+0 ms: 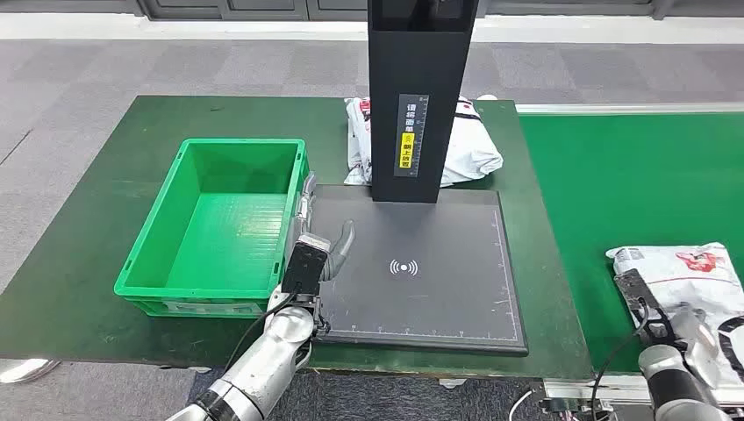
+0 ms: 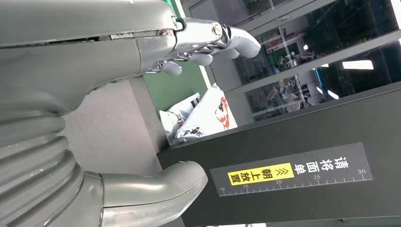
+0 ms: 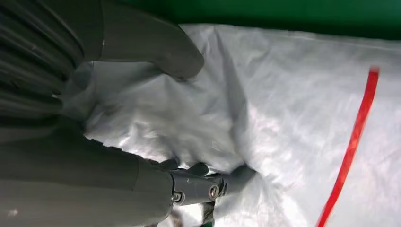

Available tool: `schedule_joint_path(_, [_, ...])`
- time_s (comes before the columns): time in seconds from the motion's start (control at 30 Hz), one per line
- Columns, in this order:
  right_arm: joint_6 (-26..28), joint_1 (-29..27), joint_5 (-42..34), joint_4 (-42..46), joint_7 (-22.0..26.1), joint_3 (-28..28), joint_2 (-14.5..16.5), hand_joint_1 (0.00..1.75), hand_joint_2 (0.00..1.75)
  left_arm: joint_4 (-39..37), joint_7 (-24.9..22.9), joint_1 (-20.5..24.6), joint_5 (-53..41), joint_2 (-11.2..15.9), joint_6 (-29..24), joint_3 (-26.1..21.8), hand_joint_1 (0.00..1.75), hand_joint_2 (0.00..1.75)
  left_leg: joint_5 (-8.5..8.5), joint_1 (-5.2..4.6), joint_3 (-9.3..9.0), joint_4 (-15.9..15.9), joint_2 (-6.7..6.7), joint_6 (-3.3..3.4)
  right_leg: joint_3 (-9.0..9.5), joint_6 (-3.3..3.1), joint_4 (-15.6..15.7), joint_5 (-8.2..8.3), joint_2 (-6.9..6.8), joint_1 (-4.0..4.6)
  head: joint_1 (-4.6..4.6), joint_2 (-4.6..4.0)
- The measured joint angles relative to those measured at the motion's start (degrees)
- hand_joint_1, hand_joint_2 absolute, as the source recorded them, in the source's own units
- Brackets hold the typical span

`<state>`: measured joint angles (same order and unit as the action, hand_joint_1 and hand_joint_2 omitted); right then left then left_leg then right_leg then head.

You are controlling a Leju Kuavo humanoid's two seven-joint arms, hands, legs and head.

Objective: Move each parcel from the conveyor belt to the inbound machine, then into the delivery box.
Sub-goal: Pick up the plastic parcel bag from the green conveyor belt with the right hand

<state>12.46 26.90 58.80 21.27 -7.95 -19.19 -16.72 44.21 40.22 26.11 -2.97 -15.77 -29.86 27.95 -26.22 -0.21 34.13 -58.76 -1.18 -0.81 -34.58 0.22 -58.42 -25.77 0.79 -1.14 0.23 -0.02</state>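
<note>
Crumpling glossy white plastic parcel [image 3: 265, 123] under right hand [image 3: 156, 137] thumb and fingers; left hand [image 1: 318, 254] empty, fingers apart.

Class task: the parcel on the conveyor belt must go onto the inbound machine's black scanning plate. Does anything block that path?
Nothing visible does. The plate lies bare between the parcel and the left hand at its far edge.
</note>
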Motion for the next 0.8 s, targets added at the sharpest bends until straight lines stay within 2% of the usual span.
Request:
schedule_joint_path(0.07, [-1.60,-0.05,-0.21,0.00,0.92,0.19,-0.01,1.75,1.75,-0.01,0.00,0.04,-0.01,0.04,0.10,-0.03,0.00,1.75,0.00,0.00,-0.01,0.00,0.01,0.00,0.00,0.00,0.00,0.00,0.01,0.00,-0.01,0.00])
schedule_joint_path(0.17, [-5.59,-0.32,-1.37,0.02,4.74,0.57,-0.05,1.75,1.75,-0.09,0.00,0.17,-0.08,0.19,0.22,-0.20,0.00,1.75,0.00,0.01,-0.02,0.00,0.03,0.00,0.00,0.00,0.00,0.00,0.02,0.01,-0.01,0.01])
schedule_joint_path(0.23, [-6.39,-0.54,-2.18,0.02,7.11,0.63,-0.15,1.75,1.75,-0.14,0.00,0.22,-0.19,0.26,0.21,-0.35,0.00,1.75,0.00,0.01,-0.02,-0.01,0.03,0.01,0.01,0.00,0.00,0.00,0.02,0.02,-0.01,0.01])
schedule_joint_path(0.57, [-7.22,-1.11,-2.96,0.02,8.88,0.65,-0.28,1.75,1.75,-0.14,0.00,0.22,-0.42,0.47,0.14,-0.48,0.00,1.75,0.03,0.01,-0.01,-0.04,0.03,0.06,0.03,0.06,0.01,0.04,0.02,0.02,-0.01,0.01])
schedule_joint_path(0.7, [-6.64,-1.63,-4.73,0.27,11.91,0.68,-0.17,1.75,1.75,-0.03,0.00,0.13,-0.42,0.57,-0.57,-0.68,0.00,1.75,0.02,0.01,0.03,-0.04,0.02,0.06,0.03,0.07,0.00,0.04,0.01,0.02,-0.01,0.00])
schedule_joint_path(0.8, [-3.54,-2.51,-7.49,1.52,15.20,0.78,0.47,1.75,1.75,0.42,0.00,-0.07,-0.11,0.69,-1.32,-1.38,0.00,1.75,0.02,0.01,0.08,-0.04,0.02,0.07,0.03,0.07,0.00,0.04,-0.01,0.02,0.00,0.00])
